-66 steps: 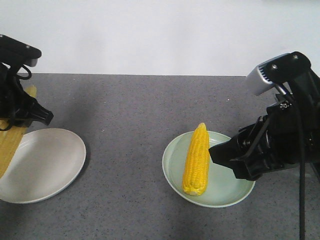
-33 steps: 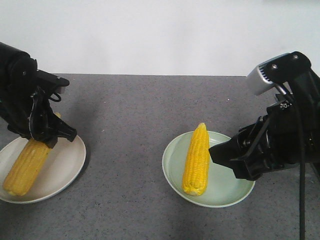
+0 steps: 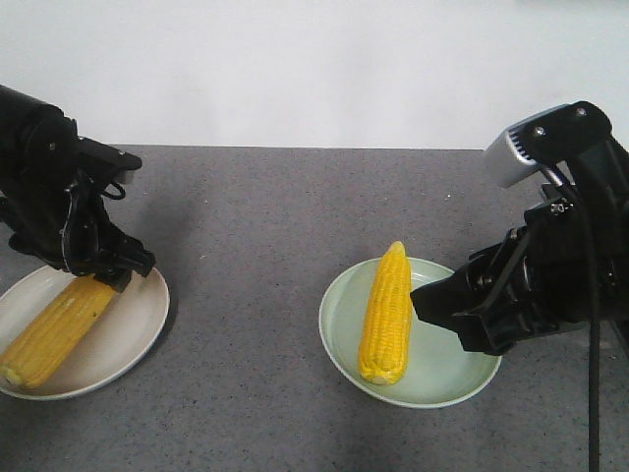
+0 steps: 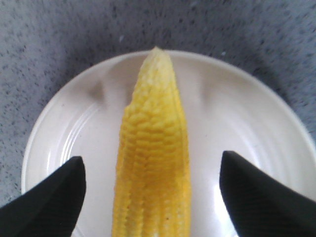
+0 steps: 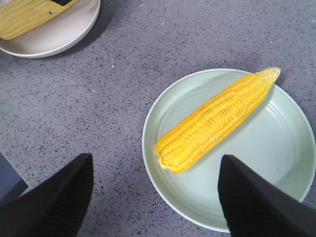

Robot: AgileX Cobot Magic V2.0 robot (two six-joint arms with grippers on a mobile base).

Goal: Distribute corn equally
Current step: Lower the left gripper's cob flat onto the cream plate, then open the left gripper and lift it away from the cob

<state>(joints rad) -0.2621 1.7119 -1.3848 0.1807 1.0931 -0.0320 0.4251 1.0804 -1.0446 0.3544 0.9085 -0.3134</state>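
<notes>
One corn cob [image 3: 54,329] lies on the white plate [image 3: 133,329] at the left, its pale tip pointing away in the left wrist view. My left gripper [image 3: 120,273] hangs over its upper end and is open. In the left wrist view the corn [image 4: 153,148] runs between the fingers [image 4: 44,202] with a gap of bare plate [image 4: 237,113] on each side. A second corn cob [image 3: 385,313] lies on the pale green plate [image 3: 447,369] in the middle. My right gripper [image 3: 429,300] hovers open at that plate's right side, holding nothing. In the right wrist view it [image 5: 155,158] spans the cob's [image 5: 215,121] blunt end.
Both plates sit on a grey speckled tabletop [image 3: 256,256] with a white wall behind. In the right wrist view the white plate [image 5: 64,34] with its cob [image 5: 22,17] shows at the top left, and the green plate's rim [image 5: 148,153] lies between the fingers.
The left arm swung in over the white plate and lowered the corn onto it. The cob now lies flatter, and the fingers stand apart from it. The right arm has not moved.
</notes>
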